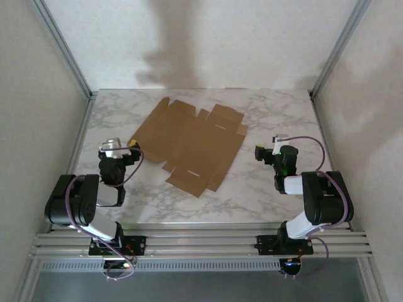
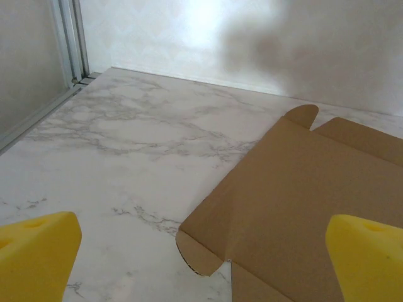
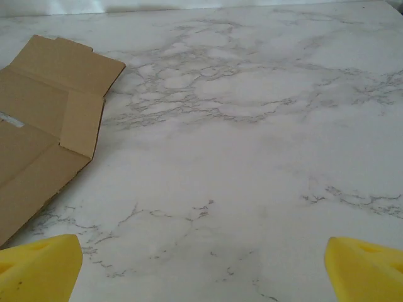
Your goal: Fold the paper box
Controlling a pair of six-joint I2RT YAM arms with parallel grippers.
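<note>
The paper box [image 1: 189, 143] is a brown cardboard sheet lying unfolded and flat on the marble table, turned at an angle, flaps and tabs spread out. My left gripper [image 1: 129, 150] hovers at its left corner, open and holding nothing. In the left wrist view the box [image 2: 315, 189] spreads to the right, a rounded tab at the near edge, between my yellow fingertips [image 2: 34, 251]. My right gripper [image 1: 264, 151] sits right of the sheet, open and empty. The right wrist view has the box [image 3: 44, 119] at far left and bare marble between the yellow fingertips [image 3: 362, 267].
The marble table [image 1: 277, 113] is bounded by white walls and aluminium frame posts [image 1: 63, 50] at the back corners. A metal rail [image 2: 66, 38] runs along the left edge. Open marble lies right of the sheet and in front of it.
</note>
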